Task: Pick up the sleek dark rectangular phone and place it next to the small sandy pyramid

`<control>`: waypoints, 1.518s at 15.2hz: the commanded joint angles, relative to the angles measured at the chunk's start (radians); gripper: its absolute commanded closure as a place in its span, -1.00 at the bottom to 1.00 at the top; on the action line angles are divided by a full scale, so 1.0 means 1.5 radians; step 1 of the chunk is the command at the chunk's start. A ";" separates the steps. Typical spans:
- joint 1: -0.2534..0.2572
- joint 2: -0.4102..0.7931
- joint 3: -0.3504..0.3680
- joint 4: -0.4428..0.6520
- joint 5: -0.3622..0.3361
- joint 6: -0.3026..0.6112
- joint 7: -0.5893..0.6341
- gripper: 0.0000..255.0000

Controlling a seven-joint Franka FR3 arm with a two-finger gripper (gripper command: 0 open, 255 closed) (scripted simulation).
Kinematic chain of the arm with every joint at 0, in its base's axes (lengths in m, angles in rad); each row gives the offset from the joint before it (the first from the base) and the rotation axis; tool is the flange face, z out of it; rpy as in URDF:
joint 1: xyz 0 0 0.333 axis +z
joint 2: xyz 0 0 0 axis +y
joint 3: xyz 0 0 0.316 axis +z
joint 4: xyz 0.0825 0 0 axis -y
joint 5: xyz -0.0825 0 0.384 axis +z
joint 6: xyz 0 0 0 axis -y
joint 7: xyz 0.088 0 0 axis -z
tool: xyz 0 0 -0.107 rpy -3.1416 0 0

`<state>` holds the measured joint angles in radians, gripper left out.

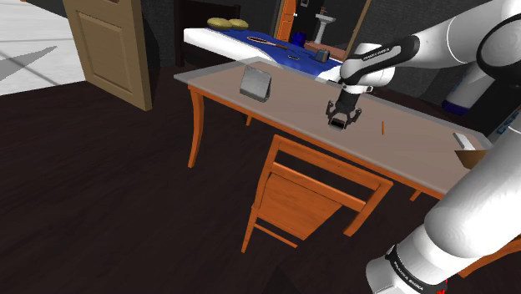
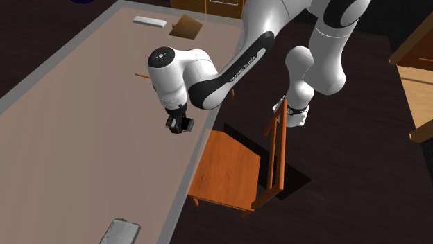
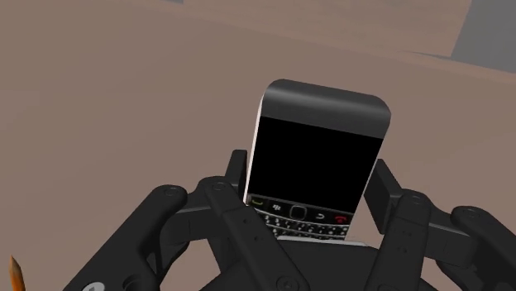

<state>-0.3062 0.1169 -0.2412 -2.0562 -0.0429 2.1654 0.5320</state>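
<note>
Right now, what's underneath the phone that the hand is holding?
Plain brown tabletop lies under the dark phone clasped in the hand. The phone's underside and the patch of table beneath it are covered, so contact can't be judged.

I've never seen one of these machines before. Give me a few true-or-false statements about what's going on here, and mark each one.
1. The end effector has its two black fingers closed on a dark phone. True.
2. The wooden chair lies tipped over on the floor. False: it stands upright, drawn up to the table.
3. The phone has a blank black screen and a row of small keys at the end nearest the end effector. True.
4. The brown pyramid sits right beside the phone. False: it is far off, near the table's end, close to a flat white item.
</note>
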 commanded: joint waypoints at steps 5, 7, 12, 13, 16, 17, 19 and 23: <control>0.001 -0.024 0.000 0.026 -0.005 -0.049 0.002 1.00; 0.002 -0.030 0.000 0.036 -0.007 -0.066 0.002 1.00; 0.003 -0.044 0.000 0.065 -0.009 -0.109 0.002 1.00; 0.003 -0.047 0.000 0.072 -0.010 -0.118 0.002 1.00; 0.003 -0.053 0.000 0.091 -0.011 -0.143 0.001 1.00; 0.003 -0.055 0.001 0.098 -0.011 -0.152 0.001 1.00; 0.004 -0.058 0.001 0.112 -0.011 -0.170 0.001 1.00; 0.004 -0.063 0.001 0.142 -0.012 -0.204 0.000 1.00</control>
<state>-0.3004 0.0243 -0.2399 -1.8534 -0.0604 1.8721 0.5315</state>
